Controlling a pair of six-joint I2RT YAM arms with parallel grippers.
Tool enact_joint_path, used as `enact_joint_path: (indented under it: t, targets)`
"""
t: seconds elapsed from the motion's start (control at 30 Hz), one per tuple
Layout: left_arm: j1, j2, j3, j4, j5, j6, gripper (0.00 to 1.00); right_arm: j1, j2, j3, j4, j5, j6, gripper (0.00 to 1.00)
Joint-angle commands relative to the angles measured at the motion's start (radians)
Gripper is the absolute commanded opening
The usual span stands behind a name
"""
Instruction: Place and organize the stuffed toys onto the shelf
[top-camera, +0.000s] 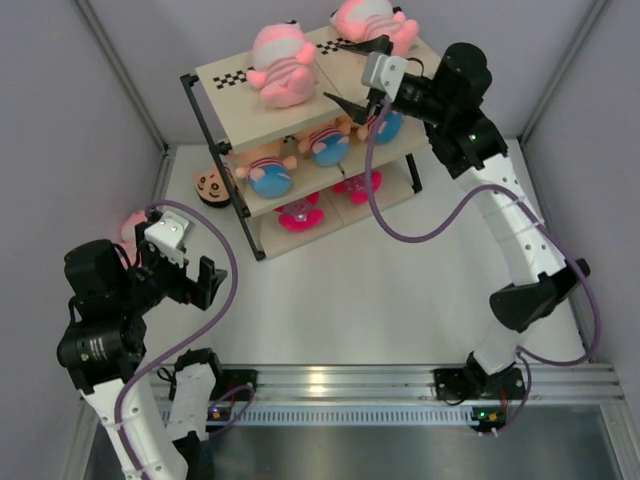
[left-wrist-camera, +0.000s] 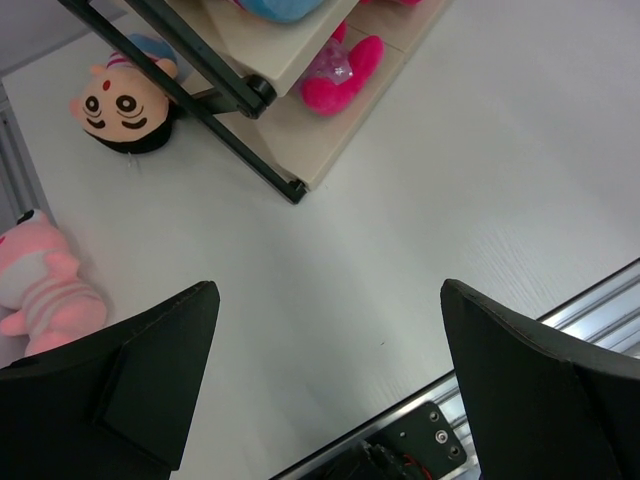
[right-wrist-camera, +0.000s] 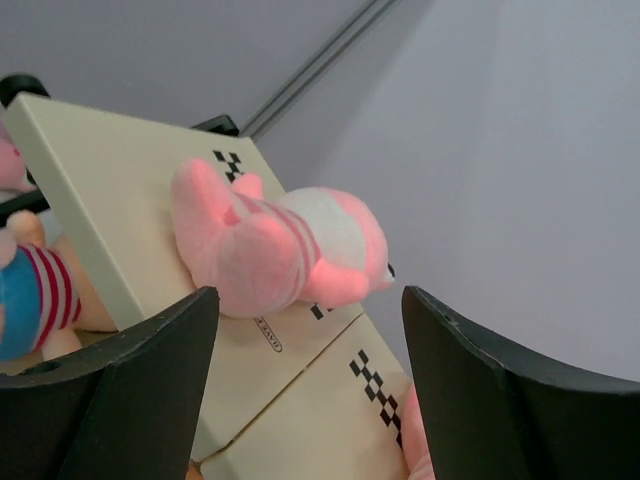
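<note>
**Shelf** (top-camera: 235, 110). Three cream boards on a black frame, standing at the far middle of the bench (top-camera: 400, 290). A black-and-white checkered strip (right-wrist-camera: 375, 385) ran along the top board.

**Top board.** The left pink toy (top-camera: 282, 65) and the right pink toy (top-camera: 372, 22) both had striped middles. They lay on the board, apart from each other.

**Middle board.** Three dolls in a row: the left boy doll (top-camera: 270, 170), the centre boy doll (top-camera: 328, 143) and the right boy doll (top-camera: 388, 125). The last was partly hidden behind the right arm's cable.

**Bottom board.** Two pieces, the left magenta plush (top-camera: 298, 210) and the right magenta plush (top-camera: 357, 185). Their form was too small to tell.

**On the bench.**
- The loose boy doll (left-wrist-camera: 125, 100) lay face up, just beside the shelf's left legs.
- The loose pink toy (left-wrist-camera: 45, 290) lay at the left edge, near the left arm.

**Writing.** A small sewn tag (right-wrist-camera: 268, 335) showed under the pink toy in the right wrist view (dark print, too small to read).

**Left end effector** (left-wrist-camera: 330, 380). Fingers were spread wide with nothing between them. It was held above bare bench in front of the shelf's left corner.

**Right end effector** (top-camera: 358, 75). It was likewise wide open and gripping nothing, raised at the front edge of the top board, just beside the right pink toy.
</note>
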Motion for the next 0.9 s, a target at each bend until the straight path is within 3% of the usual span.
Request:
enact_joint_path:
  t: [0.0, 0.17, 0.33, 0.5, 0.6, 0.87]
  targets:
    - [-0.001, -0.006, -0.036, 0.06, -0.045, -0.02, 0.99, -0.01, -0.164, -0.09, 0.231, 0.106, 0.218, 0.74]
    - [-0.003, -0.008, -0.123, 0.117, -0.163, -0.051, 0.98, -0.073, -0.382, -0.343, 0.285, 0.358, 0.413, 0.75]
    - [0.001, -0.003, -0.171, 0.151, -0.188, -0.079, 0.97, -0.136, -0.523, -0.602, 0.306, 0.381, 0.508, 0.75]
    - [0.008, 0.01, -0.172, 0.165, -0.183, -0.103, 0.97, -0.124, -0.427, -0.536, 0.392, 0.321, 0.891, 0.75]
    - [0.008, 0.01, -0.158, 0.163, -0.191, -0.116, 0.97, -0.078, -0.328, -0.437, 0.426, 0.353, 0.986, 0.76]
    - [0.01, 0.01, -0.142, 0.163, -0.196, -0.116, 0.97, 0.139, -0.097, -0.247, 0.38, 0.599, 0.936, 0.82]
